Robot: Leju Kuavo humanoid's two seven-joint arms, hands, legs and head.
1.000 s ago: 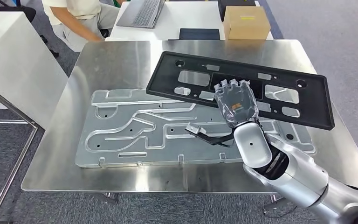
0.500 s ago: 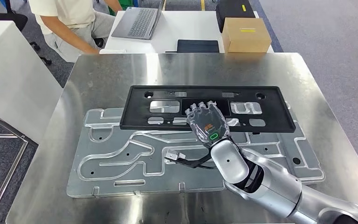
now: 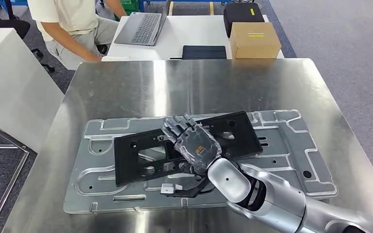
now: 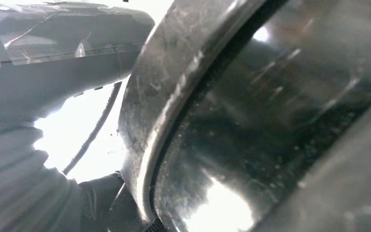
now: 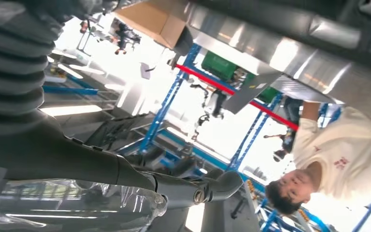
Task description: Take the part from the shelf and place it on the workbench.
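The black plastic part (image 3: 141, 156), a long flat frame with cut-outs, lies slanted across the grey machined fixture plate (image 3: 291, 145) on the steel workbench (image 3: 175, 87). My right hand (image 3: 194, 143) lies over the part's middle and is letting it go, fingers reaching over its far side; the part's centre is hidden under the hand. In the right wrist view the right hand (image 5: 77, 159) shows its grey thumb and a clear plastic cover. The left hand (image 4: 14, 193) shows as a ribbed grey cover pressed close to a dark metal surface; how its fingers lie is hidden.
Beyond the bench stands a white table with a cardboard box (image 3: 255, 40), a laptop (image 3: 143, 26) and a dark tablet (image 3: 204, 52). A person (image 3: 73, 24) sits at its left. A white panel (image 3: 14, 82) stands left of the bench. A black cable (image 3: 184, 190) hangs by my wrist.
The right hand has swung the black part left and down from above the bench's far right until it rests slanted on the fixture plate. The head camera has also shifted.
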